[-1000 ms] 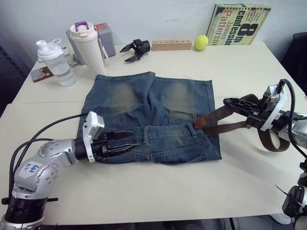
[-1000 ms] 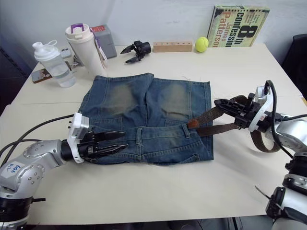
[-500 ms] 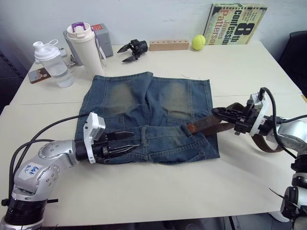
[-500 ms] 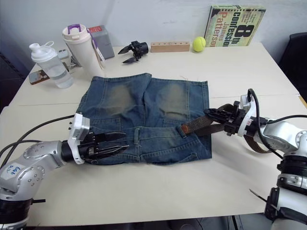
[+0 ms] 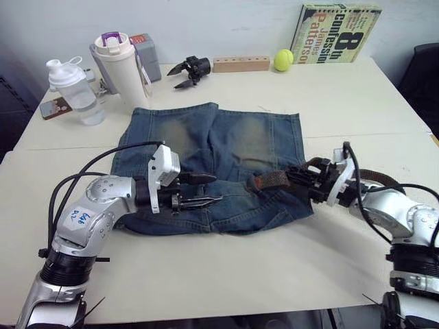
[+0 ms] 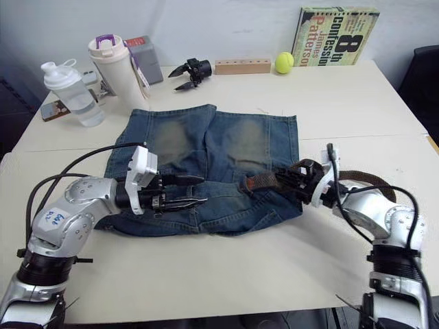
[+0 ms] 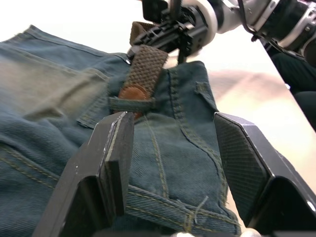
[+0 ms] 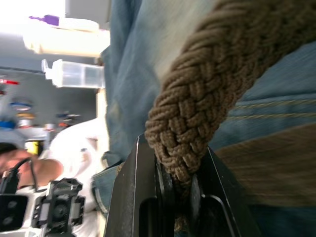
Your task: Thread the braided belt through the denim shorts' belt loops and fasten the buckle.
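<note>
Right tool (image 5: pixel 296 179) pinching braided belt (image 7: pixel 145 66), tan tip under belt loop (image 7: pixel 132 104), left tool (image 7: pixel 173 158) spread over denim shorts (image 5: pixel 226 140)

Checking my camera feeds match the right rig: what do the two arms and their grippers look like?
Both arms are silver-grey metal with black joints and loose black cables. The left arm carries a white sticker with blue handwriting. Each wrist has a white block. The left gripper and right gripper have two black fingers, and the left gripper's pads are finely textured.

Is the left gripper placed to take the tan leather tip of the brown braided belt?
Probably yes: the left gripper is open, aimed at the tan tip, which pokes through a denim belt loop just ahead, nothing between.
</note>
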